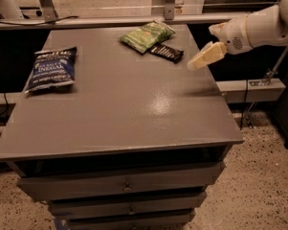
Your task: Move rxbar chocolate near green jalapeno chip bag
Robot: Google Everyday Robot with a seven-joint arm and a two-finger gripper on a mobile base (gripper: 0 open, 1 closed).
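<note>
The rxbar chocolate, a small flat black bar, lies on the grey table at the back right. It rests right beside the lower right edge of the green jalapeno chip bag, touching or almost touching it. My gripper hangs above the table's right edge, to the right of the bar and apart from it. It holds nothing.
A dark blue chip bag with white lettering lies at the table's left side. Drawers sit below the table front. A metal rail runs behind the table. The floor is speckled at the right.
</note>
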